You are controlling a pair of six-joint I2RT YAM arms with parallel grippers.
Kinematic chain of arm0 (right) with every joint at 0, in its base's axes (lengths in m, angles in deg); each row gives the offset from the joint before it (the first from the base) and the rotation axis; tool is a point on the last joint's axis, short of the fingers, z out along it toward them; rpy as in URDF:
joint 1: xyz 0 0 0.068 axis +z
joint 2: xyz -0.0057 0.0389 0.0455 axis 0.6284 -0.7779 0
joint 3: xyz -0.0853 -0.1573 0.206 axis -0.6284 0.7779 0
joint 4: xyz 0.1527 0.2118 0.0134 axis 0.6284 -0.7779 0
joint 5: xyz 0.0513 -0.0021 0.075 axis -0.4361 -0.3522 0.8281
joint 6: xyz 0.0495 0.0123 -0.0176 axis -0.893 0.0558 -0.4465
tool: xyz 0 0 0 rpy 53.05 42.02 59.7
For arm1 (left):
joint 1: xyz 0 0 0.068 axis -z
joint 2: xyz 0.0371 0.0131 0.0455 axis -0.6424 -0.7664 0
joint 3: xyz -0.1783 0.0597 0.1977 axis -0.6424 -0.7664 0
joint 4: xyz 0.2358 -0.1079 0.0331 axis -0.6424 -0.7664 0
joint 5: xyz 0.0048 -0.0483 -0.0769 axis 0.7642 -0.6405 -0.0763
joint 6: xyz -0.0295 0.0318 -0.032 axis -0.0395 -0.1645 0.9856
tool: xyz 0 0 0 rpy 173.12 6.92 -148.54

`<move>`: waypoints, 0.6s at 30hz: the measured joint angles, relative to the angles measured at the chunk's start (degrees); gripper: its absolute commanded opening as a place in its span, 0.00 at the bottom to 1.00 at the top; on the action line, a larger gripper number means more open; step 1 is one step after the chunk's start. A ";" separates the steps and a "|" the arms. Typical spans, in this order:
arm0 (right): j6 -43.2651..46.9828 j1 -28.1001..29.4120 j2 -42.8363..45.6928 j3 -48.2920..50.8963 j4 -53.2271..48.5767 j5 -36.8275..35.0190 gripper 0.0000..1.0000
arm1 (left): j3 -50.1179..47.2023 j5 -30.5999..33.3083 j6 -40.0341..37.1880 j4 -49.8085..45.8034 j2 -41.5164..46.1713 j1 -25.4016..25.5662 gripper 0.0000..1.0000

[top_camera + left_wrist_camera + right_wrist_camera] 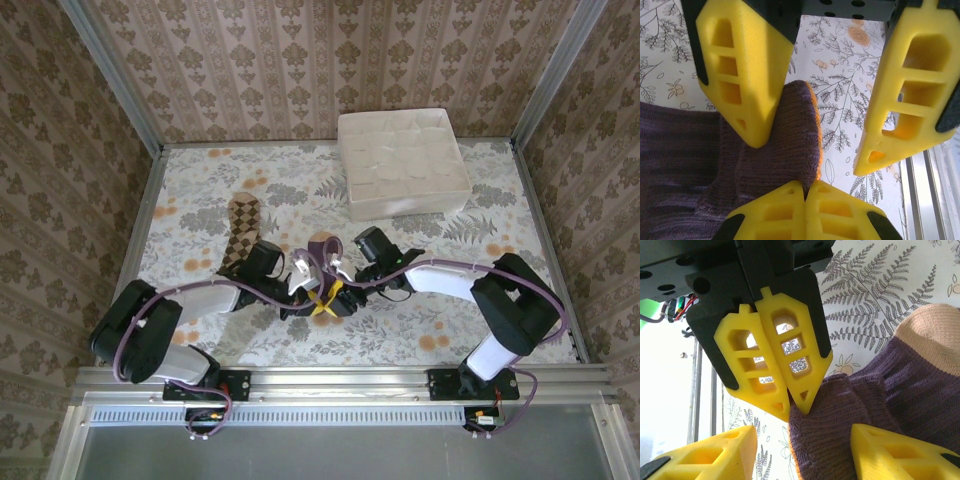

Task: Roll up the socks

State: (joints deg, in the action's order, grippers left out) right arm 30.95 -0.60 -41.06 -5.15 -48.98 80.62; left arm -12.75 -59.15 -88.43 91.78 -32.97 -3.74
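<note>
The dark purple sock point(320, 246) lies at the table's middle, its tan part point(935, 330) away from the arms. My left gripper point(806, 184) is shut on the sock's orange-edged cuff point(814, 112), pinching the fabric edge; in the right wrist view the left gripper point(795, 411) holds that same corner. My right gripper point(804, 432) is open, its fingers point(747, 75) standing either side of the cuff, one resting on the purple knit point(890, 390). The brown argyle sock point(243, 225) lies flat to the left, partly under the left arm.
A white divider box point(402, 160) with several cells stands at the back right. The floral tablecloth point(470, 250) is bare to the right. A metal rail point(340, 378) runs along the near edge, close behind both grippers.
</note>
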 measured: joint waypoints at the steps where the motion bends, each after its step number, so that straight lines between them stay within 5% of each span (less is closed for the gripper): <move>1: -0.04 -0.13 -0.26 0.00 0.02 0.22 0.53 | 0.35 -0.26 0.00 -0.33 -0.44 -0.31 0.00; 14: -1.18 -1.09 -4.39 -0.46 -0.39 0.70 0.48 | 4.09 -4.04 0.00 -3.48 -5.77 -3.41 0.00; 18: -1.38 -1.60 -5.22 -0.85 -0.42 0.31 0.37 | 5.57 -4.81 0.02 -4.63 -7.93 -4.13 0.00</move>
State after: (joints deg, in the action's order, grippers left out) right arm 29.58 -2.20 -46.29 -6.00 -49.40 80.92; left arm -7.18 -63.96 -88.41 87.15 -40.91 -7.87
